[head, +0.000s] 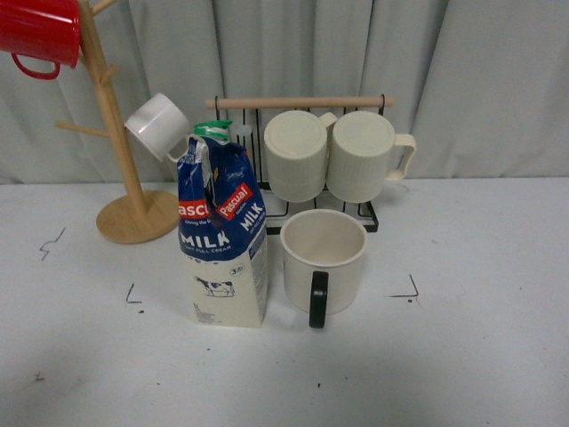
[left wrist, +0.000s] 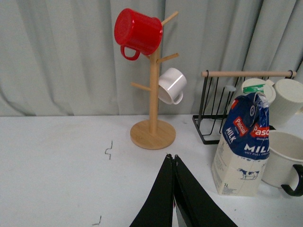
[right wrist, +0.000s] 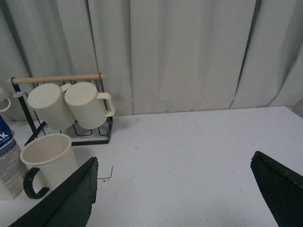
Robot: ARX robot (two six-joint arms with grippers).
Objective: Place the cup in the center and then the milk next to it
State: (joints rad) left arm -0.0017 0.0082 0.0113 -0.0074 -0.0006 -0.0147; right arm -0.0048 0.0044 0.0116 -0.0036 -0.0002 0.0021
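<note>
With the left gripper point(left wrist: 173, 158) pressed together and the right gripper point(right wrist: 173, 189) spread apart, both empty, the cup point(head: 323, 258) stood ahead of them inside the center point(head: 391, 267), close beside the milk point(head: 223, 236), a top-heavy, crushable carton best gripped mid-body.

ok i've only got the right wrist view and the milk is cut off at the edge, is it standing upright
observer: yes, the milk stands upright, close beside the cup with a narrow gap, both between the two corner marks
operator: where's the left gripper
observer: the left gripper is shut and empty, short of the milk
operator: anything else on that side
observer: a wooden mug tree stands behind the milk, with a red mug hung on it
</note>
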